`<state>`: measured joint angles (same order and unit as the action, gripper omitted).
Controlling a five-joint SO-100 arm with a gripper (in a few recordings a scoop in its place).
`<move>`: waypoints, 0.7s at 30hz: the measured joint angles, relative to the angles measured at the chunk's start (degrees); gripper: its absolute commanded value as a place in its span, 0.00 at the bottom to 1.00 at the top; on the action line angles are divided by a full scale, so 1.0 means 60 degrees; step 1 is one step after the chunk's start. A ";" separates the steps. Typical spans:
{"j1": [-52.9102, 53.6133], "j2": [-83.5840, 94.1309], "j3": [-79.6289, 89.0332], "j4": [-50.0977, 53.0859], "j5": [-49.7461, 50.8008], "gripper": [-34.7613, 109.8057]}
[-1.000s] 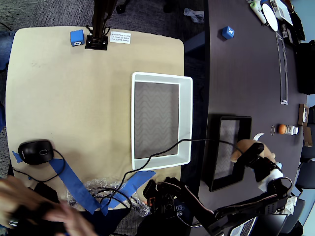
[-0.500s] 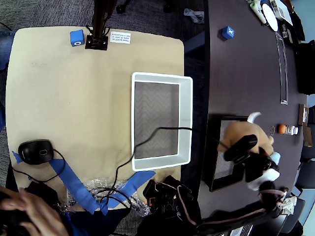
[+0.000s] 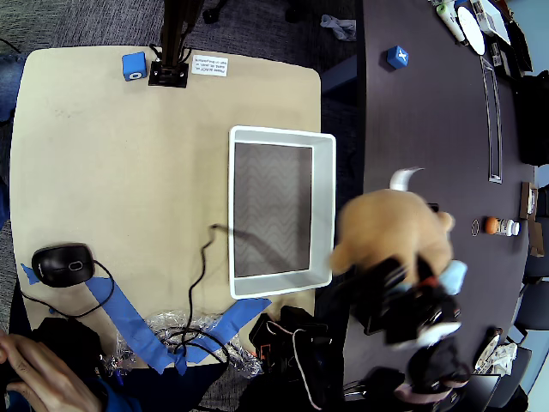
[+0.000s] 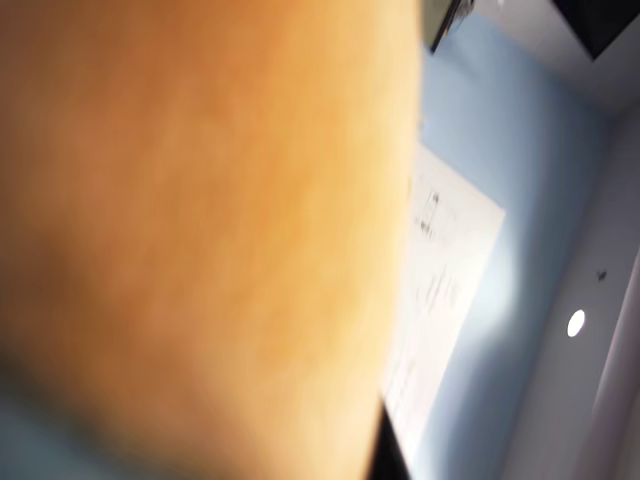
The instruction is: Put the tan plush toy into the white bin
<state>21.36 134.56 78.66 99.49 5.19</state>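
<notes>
The tan plush toy (image 3: 390, 232) hangs high above the dark table, just right of the white bin (image 3: 324, 206), and looks large and blurred. A light blue limb and a white tag stick out of it. My gripper (image 3: 410, 292) is a dark and white blur under the toy's lower right side, shut on it. In the wrist view the tan plush toy (image 4: 200, 220) is a close orange blur over the left half. The white bin lies on the tan table with nothing on its grey patterned bottom.
A black cable (image 3: 257, 245) trails across the bin's lower half. On the tan table lie a black mouse (image 3: 62, 264), blue tape strips (image 3: 129, 318) and a blue cube (image 3: 134, 65). Another blue cube (image 3: 396, 57) sits on the dark table. A person's hand (image 3: 34, 378) is at the lower left.
The toy has risen off the black tray and moved up and left toward the white bin, held by my gripper. The cable has swung left over the bin.
</notes>
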 measured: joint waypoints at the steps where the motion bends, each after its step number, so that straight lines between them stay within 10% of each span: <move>1: -0.0264 0.0220 0.0161 0.0000 -0.0103 0.24; 21: -0.3325 0.2329 0.3076 0.0015 -0.0308 0.24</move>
<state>1.41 148.54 97.12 99.58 3.34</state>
